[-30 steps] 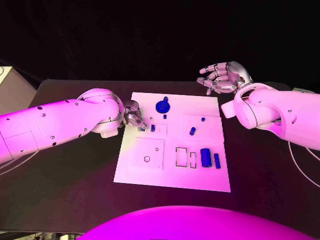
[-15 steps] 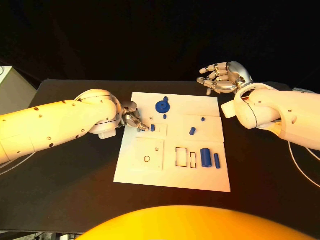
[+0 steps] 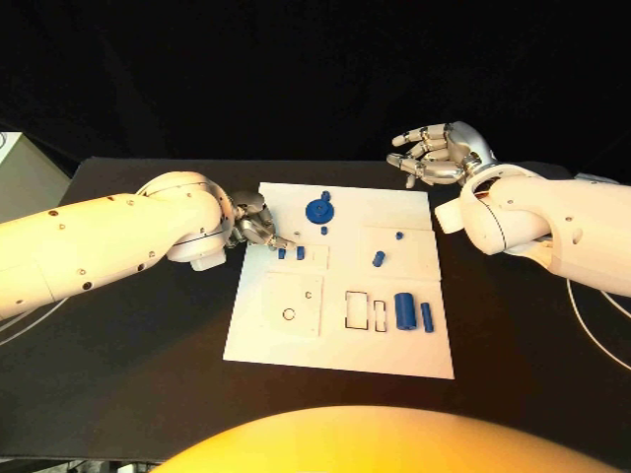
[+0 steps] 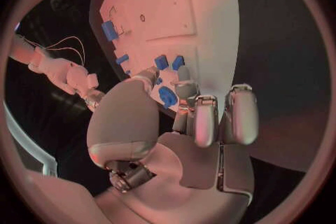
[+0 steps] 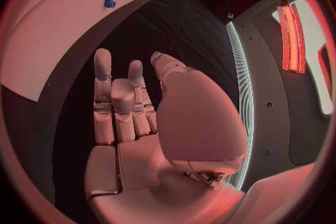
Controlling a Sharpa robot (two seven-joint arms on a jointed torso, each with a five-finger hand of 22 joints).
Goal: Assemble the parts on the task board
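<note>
Left hand (image 3: 259, 229) reached over the left edge of the white board (image 3: 337, 340) on the tabletop (image 3: 131, 394), fingers curled toward two small blue pegs (image 3: 290, 253) just past its fingertips; whether it pinched one I could not tell. Best approach, I judged: close slowly on one peg, keeping it upright. Right hand (image 3: 437, 156) hung beyond the board's far corner, fingers spread, empty.
</note>
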